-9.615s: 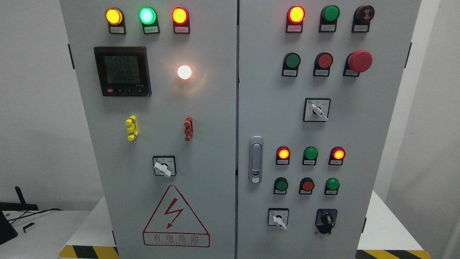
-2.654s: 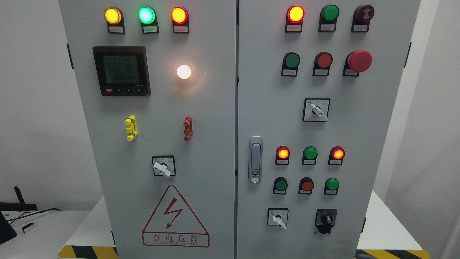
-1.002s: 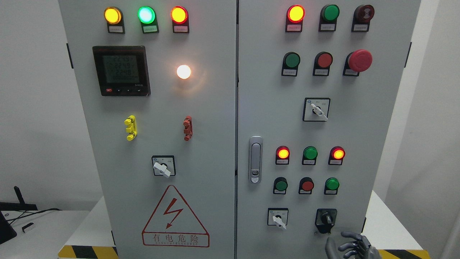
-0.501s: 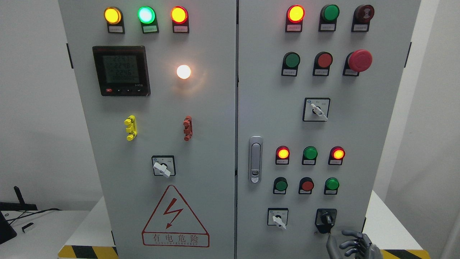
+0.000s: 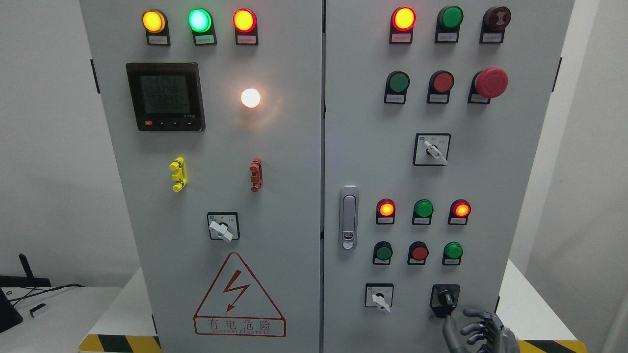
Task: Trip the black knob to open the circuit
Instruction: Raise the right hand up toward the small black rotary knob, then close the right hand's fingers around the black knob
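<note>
The black knob [image 5: 445, 297] sits on a black plate at the lower right of the grey cabinet's right door [image 5: 363, 162]. Its pointer tilts up and to the left. My right hand [image 5: 475, 333] comes up from the bottom edge at the right, just below and to the right of the knob. Its fingers [image 5: 472, 327] are spread and loosely bent, and they hold nothing. The thumb points up toward the knob's plate without touching the knob. The left arm is out of view.
A white selector switch [image 5: 379, 298] is left of the black knob. Red and green push buttons [image 5: 419, 253] and lit lamps [image 5: 386, 209] sit above it. A door latch [image 5: 349, 217] is at the door's left edge. A red emergency button [image 5: 490, 83] is upper right.
My right hand has risen from the bottom edge and moved up toward the black knob. The knob and the lamps look the same.
</note>
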Robot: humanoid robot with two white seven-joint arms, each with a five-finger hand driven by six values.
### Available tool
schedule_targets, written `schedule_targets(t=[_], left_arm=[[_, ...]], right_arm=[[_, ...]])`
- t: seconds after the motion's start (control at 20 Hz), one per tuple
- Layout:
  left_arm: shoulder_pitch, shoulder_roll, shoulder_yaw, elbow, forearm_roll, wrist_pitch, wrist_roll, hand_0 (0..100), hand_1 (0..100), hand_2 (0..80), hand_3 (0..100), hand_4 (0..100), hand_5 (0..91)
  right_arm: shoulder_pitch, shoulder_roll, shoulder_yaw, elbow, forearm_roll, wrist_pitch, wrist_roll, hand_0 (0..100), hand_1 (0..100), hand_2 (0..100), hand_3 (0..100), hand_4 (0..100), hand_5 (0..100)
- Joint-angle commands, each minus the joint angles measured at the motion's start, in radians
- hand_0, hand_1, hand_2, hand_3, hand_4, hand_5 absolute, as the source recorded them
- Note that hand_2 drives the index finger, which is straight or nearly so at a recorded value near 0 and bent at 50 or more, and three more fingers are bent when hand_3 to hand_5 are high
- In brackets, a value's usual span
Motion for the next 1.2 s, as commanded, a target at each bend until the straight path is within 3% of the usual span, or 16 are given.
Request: schedule_targets(t=[0.0,1.15], left_arm=[[0.0,-0.001,0.0,0.001,-0.031,0.0,-0.001,12,39,0.0,0,0,0.0],[0.0,-0.001,0.0,-0.001,-0.031,0.0,-0.001,12,39,0.0,0,0,0.0]], right_arm=[[-0.014,0.0,-0.01,0.029,0.001,0.0,0.0,31,74,46,73,80,95],[-0.031,0.0,-0.005,0.035,0.001,0.01,-0.002,28,73,49,75,81,95]])
